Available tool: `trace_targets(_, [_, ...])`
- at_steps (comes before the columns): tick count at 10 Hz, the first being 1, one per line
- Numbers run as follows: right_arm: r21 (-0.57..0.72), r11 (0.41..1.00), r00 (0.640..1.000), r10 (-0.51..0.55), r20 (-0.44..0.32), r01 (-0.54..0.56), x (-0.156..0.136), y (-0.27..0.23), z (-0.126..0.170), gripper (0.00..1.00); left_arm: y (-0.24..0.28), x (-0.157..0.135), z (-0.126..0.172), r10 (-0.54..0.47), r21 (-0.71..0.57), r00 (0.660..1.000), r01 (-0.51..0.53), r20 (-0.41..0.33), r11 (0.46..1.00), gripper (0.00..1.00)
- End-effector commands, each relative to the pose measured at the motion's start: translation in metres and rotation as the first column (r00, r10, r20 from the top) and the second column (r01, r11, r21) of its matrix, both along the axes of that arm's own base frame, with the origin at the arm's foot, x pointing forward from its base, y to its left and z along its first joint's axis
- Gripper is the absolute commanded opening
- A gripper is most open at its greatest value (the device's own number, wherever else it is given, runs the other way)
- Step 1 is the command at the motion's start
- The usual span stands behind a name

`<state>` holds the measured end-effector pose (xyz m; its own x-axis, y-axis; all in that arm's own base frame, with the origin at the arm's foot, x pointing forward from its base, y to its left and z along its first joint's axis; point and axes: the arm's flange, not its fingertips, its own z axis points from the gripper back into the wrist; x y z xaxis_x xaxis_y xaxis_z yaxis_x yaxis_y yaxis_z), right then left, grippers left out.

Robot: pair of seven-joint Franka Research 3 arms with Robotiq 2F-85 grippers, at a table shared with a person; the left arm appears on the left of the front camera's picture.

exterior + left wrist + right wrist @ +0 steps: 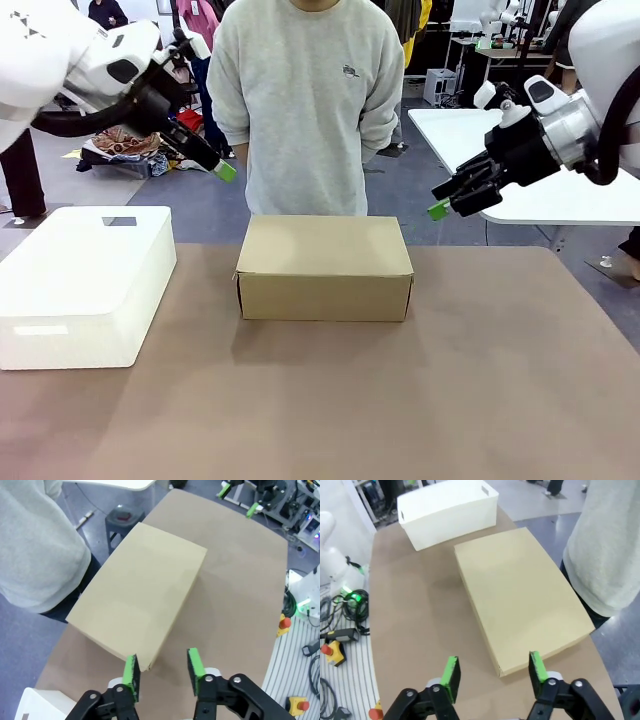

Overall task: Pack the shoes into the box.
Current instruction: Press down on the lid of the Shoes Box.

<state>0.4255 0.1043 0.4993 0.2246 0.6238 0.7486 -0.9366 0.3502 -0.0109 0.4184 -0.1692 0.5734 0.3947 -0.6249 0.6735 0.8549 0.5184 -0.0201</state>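
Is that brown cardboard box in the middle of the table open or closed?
Closed. The brown cardboard box has its flat lid lying flush over the top in all three views, so nothing inside can be seen.

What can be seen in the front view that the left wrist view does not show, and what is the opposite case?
Front view alone: the white plastic box nearly whole, at the table's left, and both arms raised above the table. Left wrist view alone: the left gripper from behind, its jaws apart with nothing between them, above a corner of the cardboard box. Both share: the closed cardboard box, the brown table, the right gripper and the person's grey sweater.
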Motion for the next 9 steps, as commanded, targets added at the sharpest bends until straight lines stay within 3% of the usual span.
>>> trace_targets(1, [-0.077, 0.995, 0.998, -0.06, 0.014, 0.061, -0.01, 0.007, 0.01, 1.0, -0.011, 0.011, -0.005, 0.042, 0.019, 0.999, -0.041, -0.012, 0.999, 0.0])
trace_targets(4, [-0.173, 0.978, 0.992, -0.111, 0.063, 0.12, -0.023, 0.007, 0.024, 1.0, -0.035, 0.029, -0.028, 0.044, 0.046, 0.999, -0.043, -0.029, 0.998, 0.0])
trace_targets(9, [-0.176, 0.962, 0.977, -0.196, 0.086, 0.209, -0.029, -0.001, 0.033, 1.0, -0.065, 0.052, -0.054, 0.049, 0.03, 0.998, -0.048, -0.04, 0.998, 0.0])
